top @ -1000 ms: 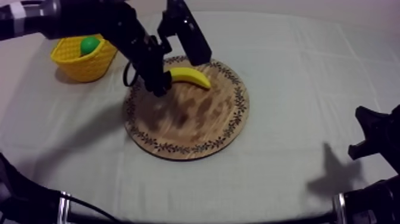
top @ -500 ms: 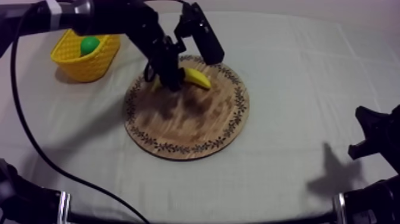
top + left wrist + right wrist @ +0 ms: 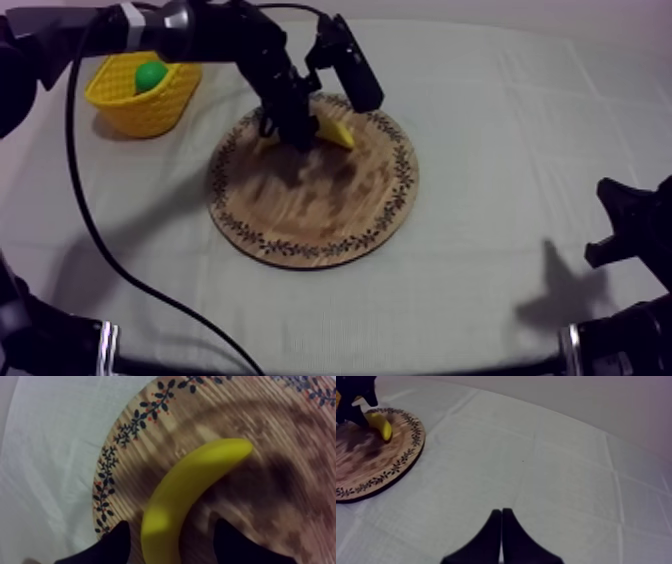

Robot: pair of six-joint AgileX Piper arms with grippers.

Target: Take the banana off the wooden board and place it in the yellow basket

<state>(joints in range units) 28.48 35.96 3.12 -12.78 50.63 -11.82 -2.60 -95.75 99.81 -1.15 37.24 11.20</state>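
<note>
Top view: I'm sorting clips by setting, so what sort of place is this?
Likely a robot practice bench, not a kitchen: a cloth-covered table, a toy banana on a patterned wooden board, a yellow basket, and the left gripper poised at the banana.

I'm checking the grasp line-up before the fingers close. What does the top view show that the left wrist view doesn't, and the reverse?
Top view, not left wrist: the yellow basket with a green round thing inside, and the right gripper resting low at the right. Left wrist, not top: the left gripper open, its fingers apart at either side of the banana, around its middle. Both: the banana lying on the wooden board, and the cloth.
</note>
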